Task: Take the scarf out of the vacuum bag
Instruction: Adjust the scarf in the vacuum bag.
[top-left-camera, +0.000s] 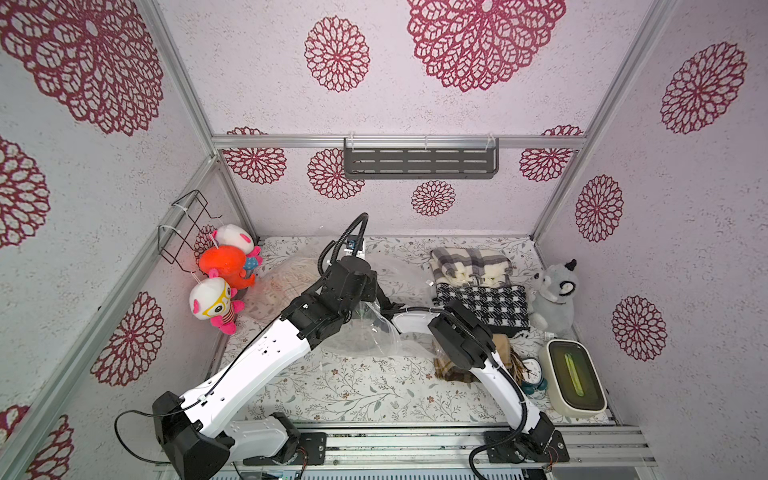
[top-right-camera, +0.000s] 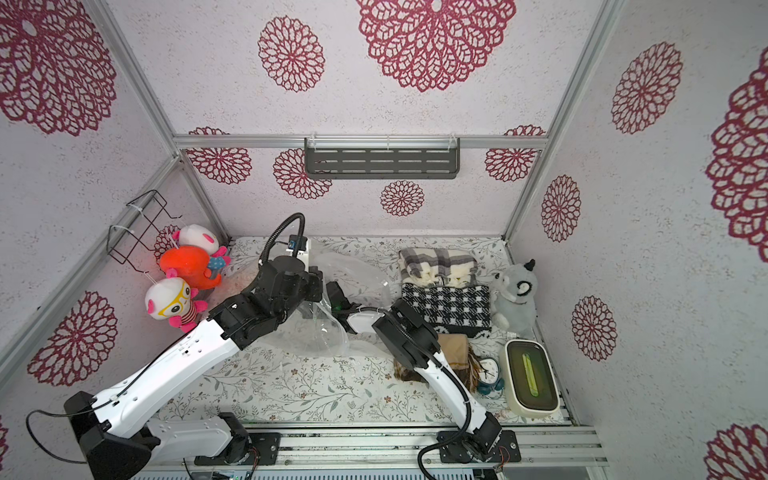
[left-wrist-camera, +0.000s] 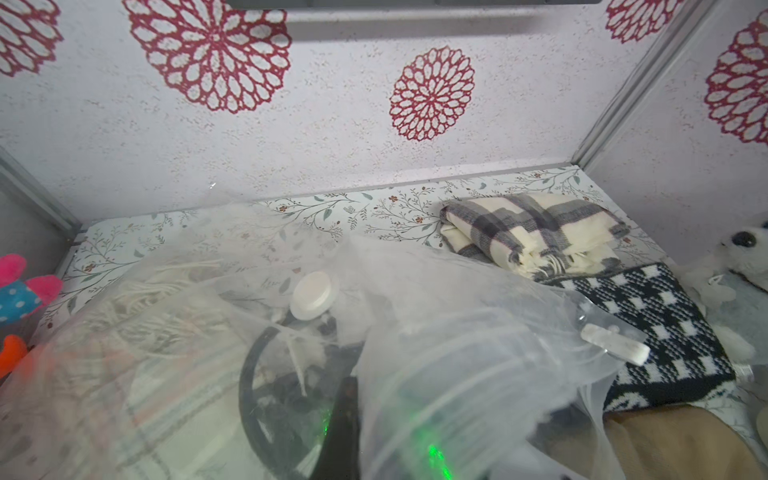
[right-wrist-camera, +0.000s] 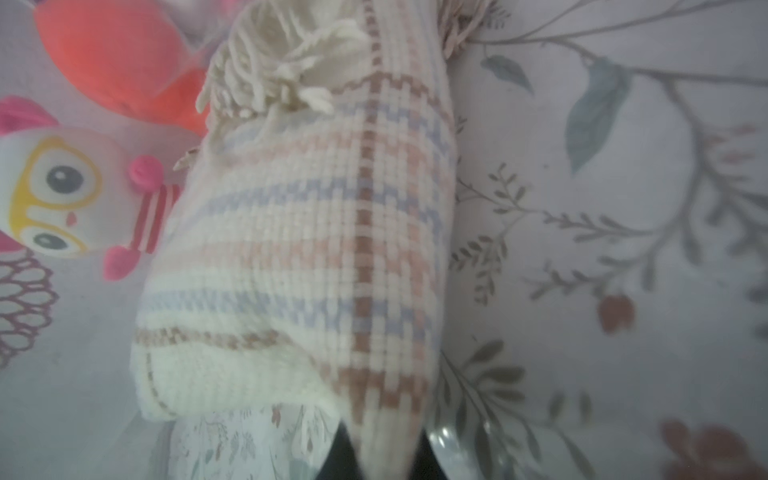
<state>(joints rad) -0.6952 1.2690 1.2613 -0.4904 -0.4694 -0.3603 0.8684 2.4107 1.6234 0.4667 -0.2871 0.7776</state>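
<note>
The vacuum bag (top-left-camera: 374, 336) (top-right-camera: 328, 332) is a clear crinkly sack in the middle of the table, with its white valve cap (left-wrist-camera: 311, 295) facing up. My left gripper (left-wrist-camera: 347, 432) is shut on a fold of the bag's plastic and holds it up. The right arm reaches into the bag's mouth, so the left wrist hides its fingertips in both top views. Inside the bag, my right gripper (right-wrist-camera: 382, 453) is shut on the end of the scarf (right-wrist-camera: 299, 232), which is cream with pink, blue and brown checks. The scarf's fringe (left-wrist-camera: 158, 299) shows through the plastic.
Along the right side lie a grey plaid scarf (top-left-camera: 469, 266), a black-and-white check one (top-left-camera: 482, 307) and a brown one (top-left-camera: 503, 349). Beside them sit a grey plush (top-left-camera: 552, 295), a clock (top-left-camera: 532, 372) and a cream box (top-left-camera: 575, 378). Plush toys (top-left-camera: 224, 266) hang at the left wall.
</note>
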